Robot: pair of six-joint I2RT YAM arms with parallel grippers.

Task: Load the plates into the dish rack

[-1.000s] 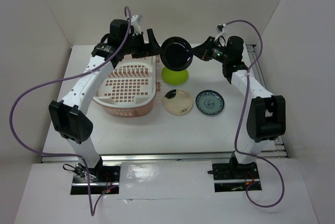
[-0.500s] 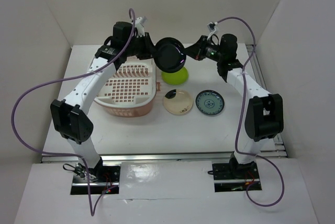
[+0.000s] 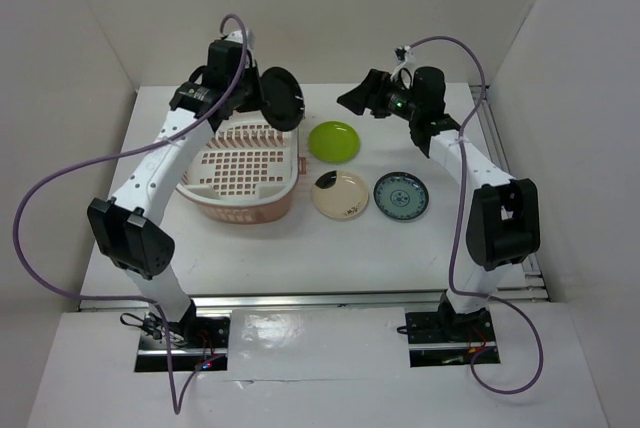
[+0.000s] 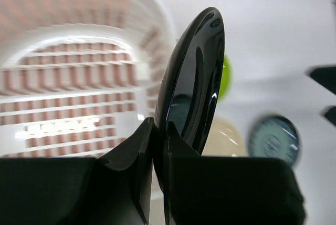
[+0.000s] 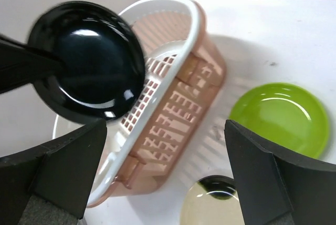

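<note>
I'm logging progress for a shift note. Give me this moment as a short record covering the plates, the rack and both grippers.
left gripper: shut on black plate, held on edge by the rack's far right corner
right gripper: open, empty, in the air
rack: no plates in it
on table: green plate, cream plate, blue patterned plate, all right of rack
plates loaded: none of four

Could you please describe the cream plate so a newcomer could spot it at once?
Start at the pink dish rack, left in the top view. Two plates lie side by side off its near right corner; the cream plate is the one closer to the rack. It is pale with one dark rim mark, unlike the patterned blue-green plate.
</note>
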